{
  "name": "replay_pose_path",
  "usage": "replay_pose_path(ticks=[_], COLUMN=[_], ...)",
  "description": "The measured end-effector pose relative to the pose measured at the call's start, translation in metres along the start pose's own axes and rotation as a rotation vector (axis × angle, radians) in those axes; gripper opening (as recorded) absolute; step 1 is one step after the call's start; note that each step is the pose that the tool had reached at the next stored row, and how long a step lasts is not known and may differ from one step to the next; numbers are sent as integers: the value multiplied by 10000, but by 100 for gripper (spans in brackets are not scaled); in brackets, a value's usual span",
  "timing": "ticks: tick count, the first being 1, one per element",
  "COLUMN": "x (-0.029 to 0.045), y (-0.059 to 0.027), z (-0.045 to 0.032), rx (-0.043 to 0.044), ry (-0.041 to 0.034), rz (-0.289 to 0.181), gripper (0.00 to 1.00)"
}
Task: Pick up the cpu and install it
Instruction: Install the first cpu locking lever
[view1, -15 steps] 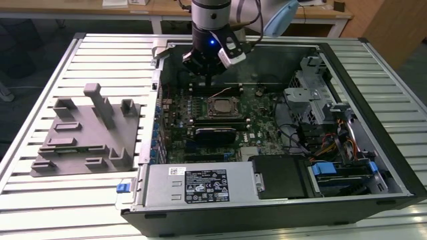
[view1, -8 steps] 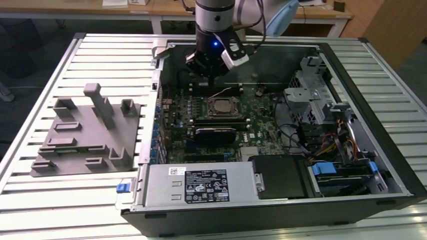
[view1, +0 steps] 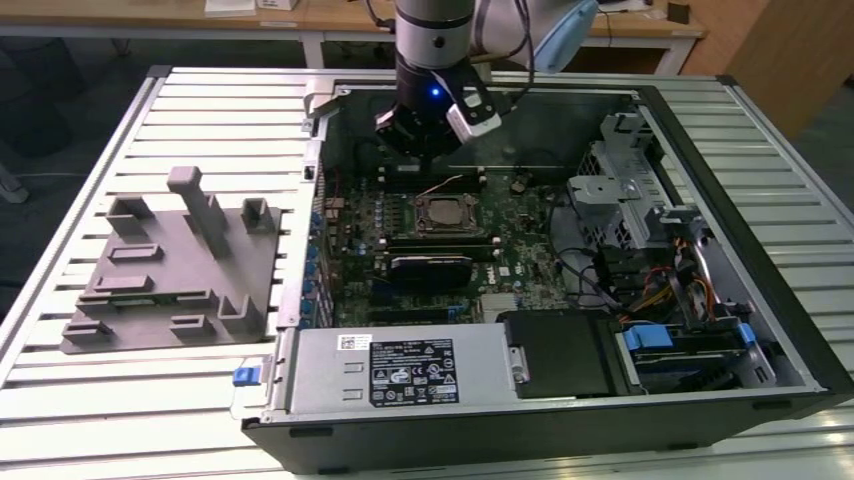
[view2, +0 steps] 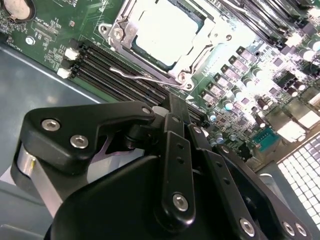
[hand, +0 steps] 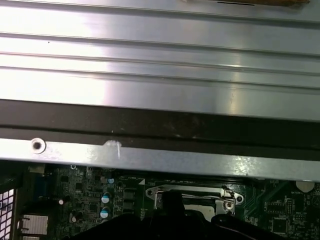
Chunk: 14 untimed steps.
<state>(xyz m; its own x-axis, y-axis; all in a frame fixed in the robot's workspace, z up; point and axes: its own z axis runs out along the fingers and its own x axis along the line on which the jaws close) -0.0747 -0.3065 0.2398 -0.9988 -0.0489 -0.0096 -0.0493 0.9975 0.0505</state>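
1. The tabletop (view1: 80, 200) is ribbed metal and carries an open computer case (view1: 787, 330) lying on its side.
2. In the exterior view, a grey fixture block (view1: 167, 270) rests on the tabletop at 9 o'clock from the case. I see no chip on it.
3. The green motherboard (view1: 521, 250) lies flat on the case floor.
4. My pincer (view1: 424, 158) hangs inside the case at 12 o'clock from the socket (view1: 447, 213) in the exterior view, above the board and apart from it. In the second wrist view my pincer (view2: 176, 105) has its fingers drawn together with nothing between them.
5. The socket frame (view2: 200, 37) is bare metal, with its wire lever (view2: 142, 77) raised at an angle.
6. The cpu (view1: 445, 212) sits inside the socket frame; in the second wrist view the cpu (view2: 160, 27) is a pale, flat square lying level within the frame.

Handling notes, as judgement: the cpu is light, rigid and thin, with a smooth metal top that offers little friction. Its underside contacts and the socket pins are likely fragile. Grip it only by two opposite edges, with low force, and keep it level.
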Motion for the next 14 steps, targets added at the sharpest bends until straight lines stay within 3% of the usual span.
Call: replay_pose_path(ticks=[14], x=[-131], y=[0], z=[49], rx=[2], ry=[0], rz=[-1], gripper=[11])
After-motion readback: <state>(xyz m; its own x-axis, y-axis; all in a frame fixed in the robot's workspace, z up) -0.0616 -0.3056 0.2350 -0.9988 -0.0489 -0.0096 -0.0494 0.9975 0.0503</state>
